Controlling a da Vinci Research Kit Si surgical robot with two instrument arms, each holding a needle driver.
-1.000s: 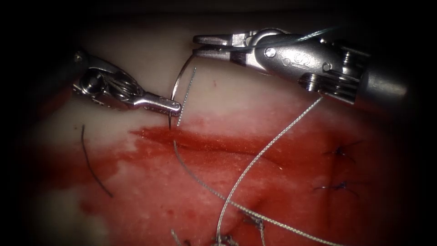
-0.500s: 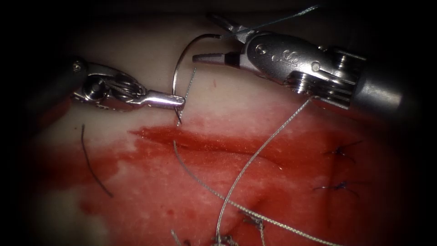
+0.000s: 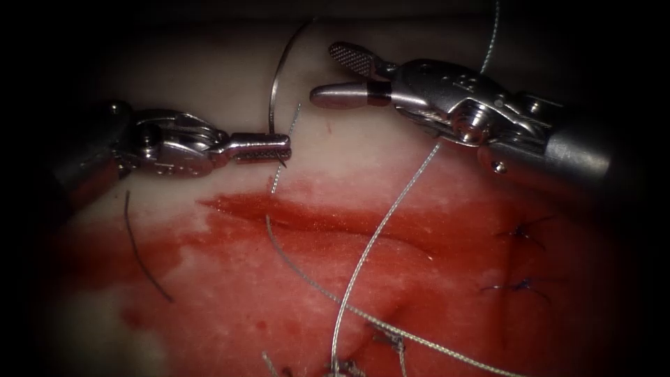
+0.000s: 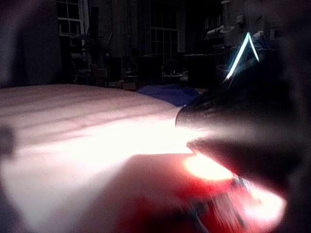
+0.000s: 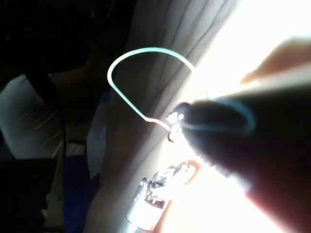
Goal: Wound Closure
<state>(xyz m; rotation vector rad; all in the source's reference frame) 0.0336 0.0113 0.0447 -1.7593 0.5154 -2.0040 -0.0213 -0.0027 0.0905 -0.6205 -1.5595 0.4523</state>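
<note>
My left tool (image 3: pixel 279 148) comes in from the left, its jaws shut on the curved needle (image 3: pixel 273 91) close to the point. The needle is free of the tissue (image 3: pixel 209 77). It arcs upward from those jaws, above the left end of the cut (image 3: pixel 335 222). My right tool (image 3: pixel 322 72) stands just right of the needle with its jaws open and nothing between them. Grey thread (image 3: pixel 377 237) runs from behind the right tool down across the cut, and another strand enters the tissue at the cut's left end. A loop of thread also shows in the right wrist view.
Red fluid (image 3: pixel 230 279) covers the tissue around and below the cut. Two dark stitches (image 3: pixel 520 234) (image 3: pixel 520 286) sit at the right. A loose dark piece of thread (image 3: pixel 139 251) lies at the left. A knot (image 3: pixel 391 338) sits near the lower edge.
The right tool let go of the needle's tail end, opened and drew back to the right. The left tool lifted the needle, whose point rose off the tissue and whose arc swung upward.
</note>
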